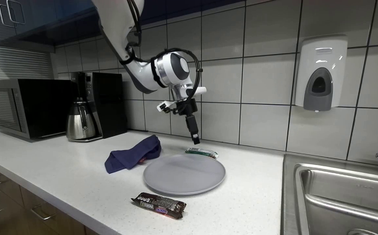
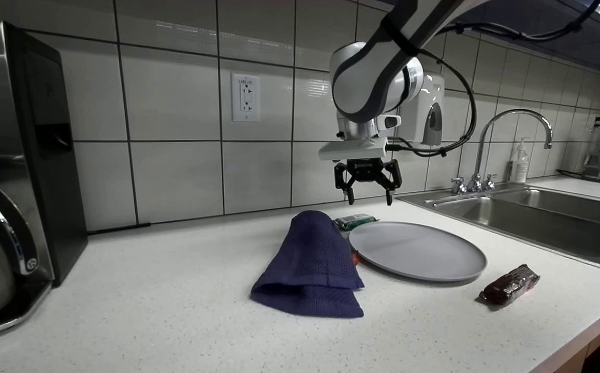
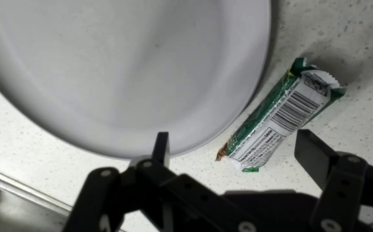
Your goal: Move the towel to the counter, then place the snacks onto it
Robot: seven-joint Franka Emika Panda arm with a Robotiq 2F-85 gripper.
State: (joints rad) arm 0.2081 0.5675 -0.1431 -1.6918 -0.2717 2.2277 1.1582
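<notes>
Hovering above the green bar (image 3: 278, 120) with a wide-spread gripper (image 2: 369, 202). Also got a crumpled towel (image 1: 133, 156) and the brown bar (image 1: 160, 205) on the counter (image 1: 247, 209), near the plate (image 1: 185, 174).

The arm (image 1: 114, 29) is mostly white, all smooth rounded shells, with a dark grey panel (image 1: 175, 65) on the wrist (image 1: 172, 79). In that exterior view there's a silver band (image 1: 163, 70) round it too, and a white disc (image 1: 184, 64) at about 2 o'clock. Chunky black cables (image 2: 473, 111) loop out at 3 o'clock in both exterior views, plus a black strap (image 2: 399, 35) higher up. Gripper (image 2: 369, 200) is black btw — skinny linkages (image 2: 394, 173), flat blocky fingers (image 3: 313, 158), pale screw heads (image 3: 331, 225) at 4 and 5 o'clock in the wrist view.
</notes>
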